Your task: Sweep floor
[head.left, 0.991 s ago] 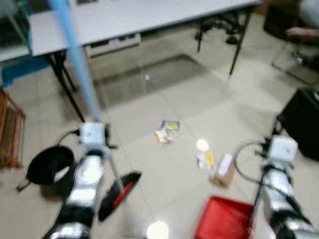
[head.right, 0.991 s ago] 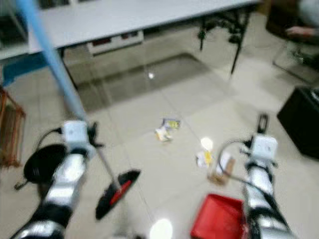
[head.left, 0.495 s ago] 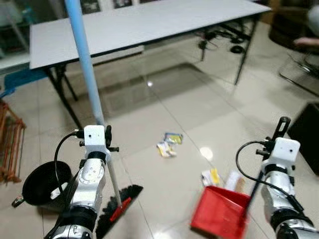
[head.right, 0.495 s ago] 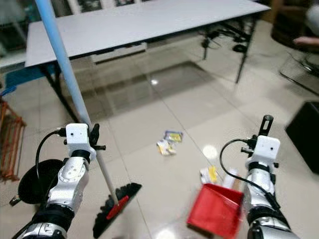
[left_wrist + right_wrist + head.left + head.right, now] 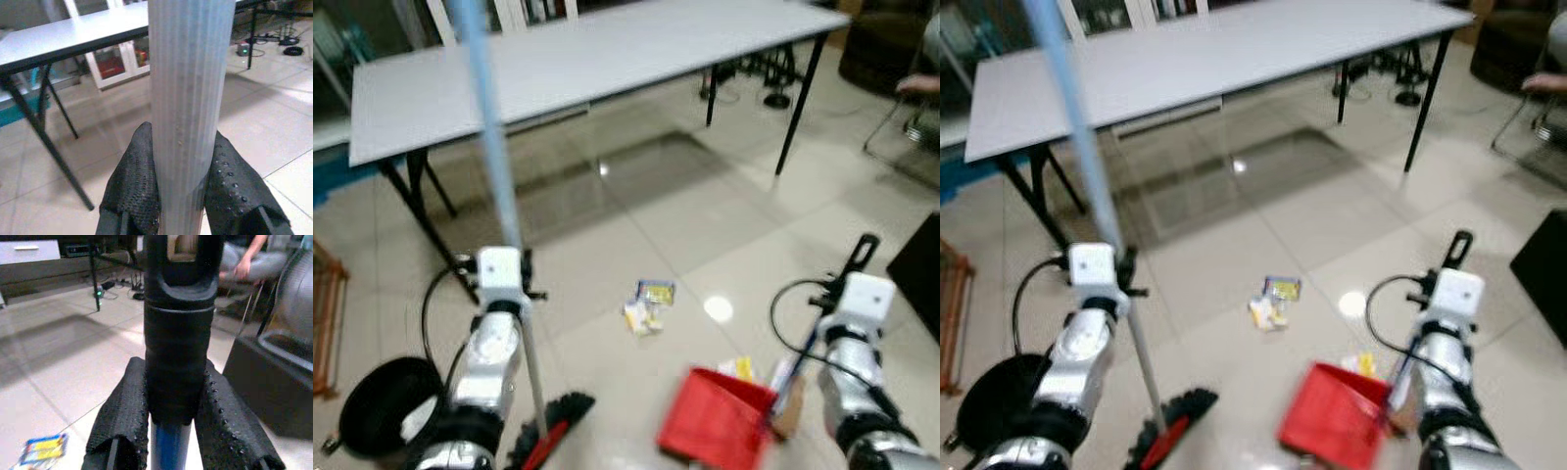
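My left gripper point(image 5: 178, 186) is shut on the broom's pale blue handle point(image 5: 489, 127). The handle slants down to the black and red broom head point(image 5: 546, 446) on the floor at the lower left. My right gripper point(image 5: 168, 431) is shut on the dustpan's black handle point(image 5: 857, 257), and the red dustpan point(image 5: 715, 426) sits tilted at the floor in front of me. Small wrappers point(image 5: 646, 305) lie on the tiles ahead. More litter point(image 5: 736, 368), with a brown box point(image 5: 790, 411), lies just behind the dustpan.
A long white folding table point(image 5: 597, 59) with black legs spans the back. A black bin point(image 5: 377, 421) stands at the lower left, a black box point(image 5: 920, 284) at the right edge. A person's hand point(image 5: 915, 85) shows far right. An orange rack point(image 5: 323, 323) stands left.
The camera has shifted. The red dustpan has moved left and forward, closer to the small wrappers. The broom head stays low at the left.
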